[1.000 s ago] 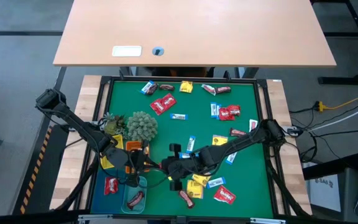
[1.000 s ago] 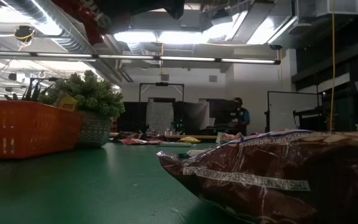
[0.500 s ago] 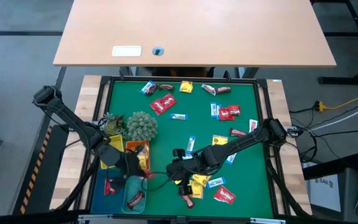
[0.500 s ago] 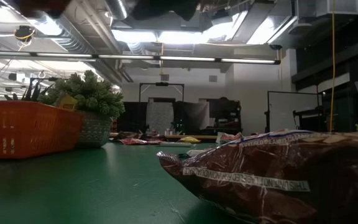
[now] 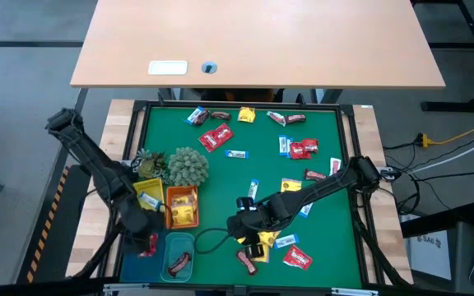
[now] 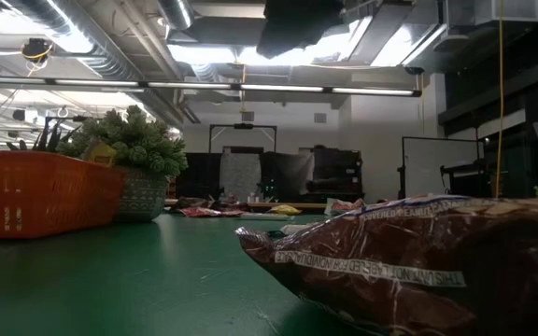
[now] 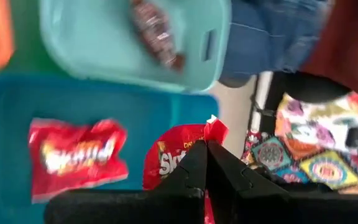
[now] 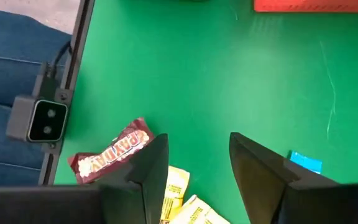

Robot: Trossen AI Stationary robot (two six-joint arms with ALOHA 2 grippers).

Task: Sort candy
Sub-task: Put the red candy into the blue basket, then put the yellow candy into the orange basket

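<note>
My left gripper (image 5: 144, 236) hangs over the blue tray (image 5: 132, 256) at the near left, shut on a red candy packet (image 7: 169, 162). Another red packet (image 7: 76, 155) lies flat in that tray. A dark brown bar (image 7: 157, 34) lies in the teal tray (image 5: 178, 256) beside it. My right gripper (image 8: 197, 168) stands open over the green mat near the table's middle front, with nothing between its fingers. Below it lie a brown bar (image 8: 110, 155) and yellow packets (image 8: 179, 196). More candy (image 5: 216, 136) is scattered across the far and right parts of the mat. My left gripper pinches the red packet between its two shut fingers, which slant down at it. One crimped corner (image 7: 214, 123) sticks out past the fingertips. The rest of the packet (image 7: 166, 165) shows beside the fingers, lifted clear above the blue tray.
A yellow tray (image 5: 148, 191) and an orange tray (image 5: 182, 207) with yellow candy stand behind the blue and teal trays. A spiky plant ball (image 5: 188, 166) stands at the mat's left. The low camera (image 8: 42, 119) is fixed at the near rim. A wooden table (image 5: 257, 41) stands beyond.
My left gripper has carried the red packet toward the table's left edge, from over the green mat just right of the orange tray to over the blue tray, rolling its wrist as it went. It has stayed shut on the packet.
</note>
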